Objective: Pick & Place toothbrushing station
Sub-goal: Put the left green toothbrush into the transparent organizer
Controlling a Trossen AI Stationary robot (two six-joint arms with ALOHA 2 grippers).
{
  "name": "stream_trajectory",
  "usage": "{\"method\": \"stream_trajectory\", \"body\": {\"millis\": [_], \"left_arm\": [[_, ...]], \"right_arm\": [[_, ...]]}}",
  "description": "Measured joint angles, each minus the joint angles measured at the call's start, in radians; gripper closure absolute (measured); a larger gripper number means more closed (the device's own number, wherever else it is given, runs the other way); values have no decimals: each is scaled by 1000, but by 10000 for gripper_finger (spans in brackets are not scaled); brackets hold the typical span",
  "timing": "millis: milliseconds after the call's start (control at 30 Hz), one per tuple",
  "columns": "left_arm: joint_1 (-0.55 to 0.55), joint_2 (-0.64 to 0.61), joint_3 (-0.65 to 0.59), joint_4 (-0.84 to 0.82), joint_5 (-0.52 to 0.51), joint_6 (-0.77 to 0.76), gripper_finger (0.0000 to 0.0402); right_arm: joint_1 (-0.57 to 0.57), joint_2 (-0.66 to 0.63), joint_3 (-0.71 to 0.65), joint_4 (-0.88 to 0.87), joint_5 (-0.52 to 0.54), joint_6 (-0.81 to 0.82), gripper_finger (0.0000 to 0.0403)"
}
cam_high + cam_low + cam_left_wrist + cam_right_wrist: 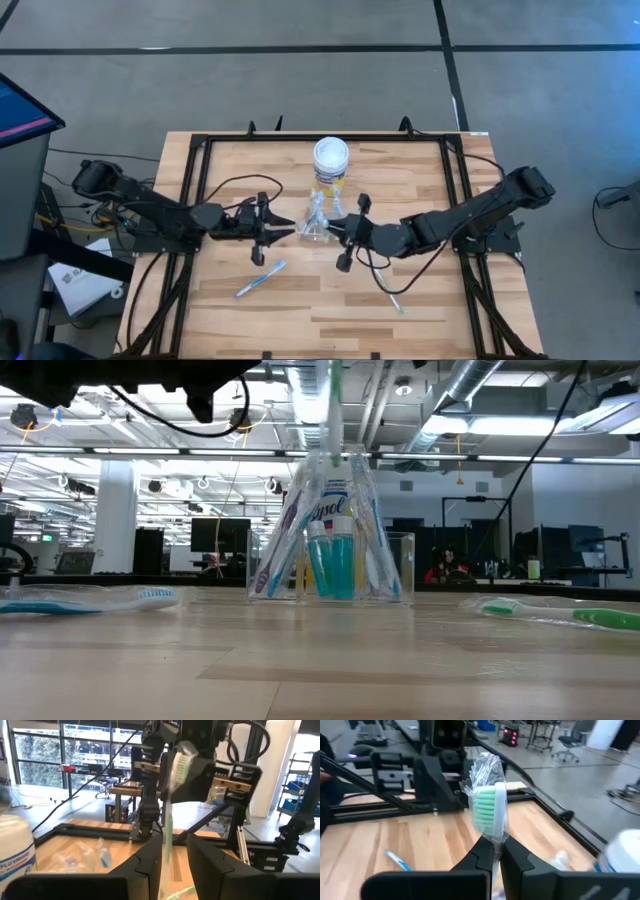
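Both grippers meet at the cup, mid-table.

From the left we see the left gripper (283, 233), fingers (150, 862) parted only narrowly with a wrapped green brush (170, 820) in the gap; grip or not, we cannot tell. The cup (318, 225) holds brushes and a teal tube (331, 565), just in front of the jar (331, 160). The right gripper (342, 238) is pinched on that green brush. Loose brushes: blue (260, 279), green (396, 299).

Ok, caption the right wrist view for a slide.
Right gripper pinches a wrapped green-bristled toothbrush upright above the wooden table.
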Motion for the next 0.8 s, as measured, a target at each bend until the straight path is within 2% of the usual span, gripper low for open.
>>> {"method": "stream_trajectory", "body": {"millis": [200,533,800], "left_arm": [[-2,-23,-20,-1,1,-1,315],[-2,-23,-20,0,1,-1,315],[-2,-22,-20,2,1,-1,315]], "right_arm": [[2,-57,-40,-115,56,109,398],[-13,-182,-227,-66,102,199,397],[-67,-193,-326,6,115,234,398]]}}
